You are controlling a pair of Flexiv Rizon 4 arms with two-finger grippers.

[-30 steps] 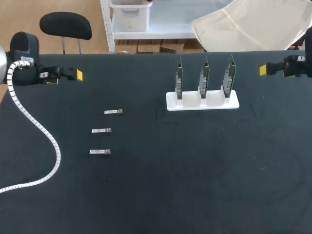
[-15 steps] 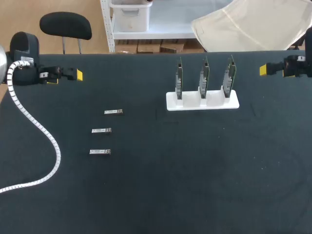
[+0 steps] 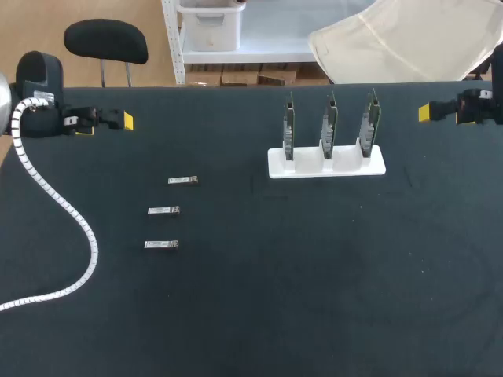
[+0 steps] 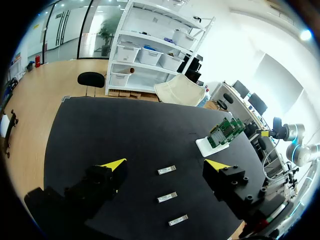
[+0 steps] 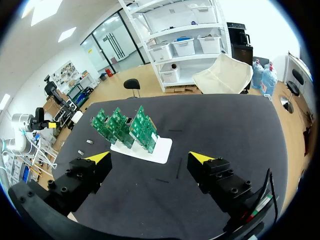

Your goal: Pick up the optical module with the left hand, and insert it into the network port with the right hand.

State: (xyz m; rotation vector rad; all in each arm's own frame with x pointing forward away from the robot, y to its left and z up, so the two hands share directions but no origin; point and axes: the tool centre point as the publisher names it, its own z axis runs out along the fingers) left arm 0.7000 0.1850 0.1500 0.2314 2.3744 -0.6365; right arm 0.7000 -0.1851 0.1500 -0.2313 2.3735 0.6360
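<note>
Three small silver optical modules lie in a column on the black table: one at the back (image 3: 183, 181), one in the middle (image 3: 163, 210), one nearest the front (image 3: 161, 245). The left wrist view shows them too (image 4: 167, 170), between and ahead of my left gripper (image 4: 167, 165), which is open and high above them. A white stand (image 3: 326, 162) holds three upright green circuit boards (image 3: 329, 124) with the network ports. My left gripper (image 3: 126, 121) hangs at the table's far left. My right gripper (image 5: 150, 159) is open, at the far right (image 3: 425, 112), with the boards (image 5: 127, 127) ahead of it.
A white corrugated cable (image 3: 55, 196) from my left arm trails across the table's left side and off the front left edge. The black table top (image 3: 314, 267) spreads wide between the modules and the stand.
</note>
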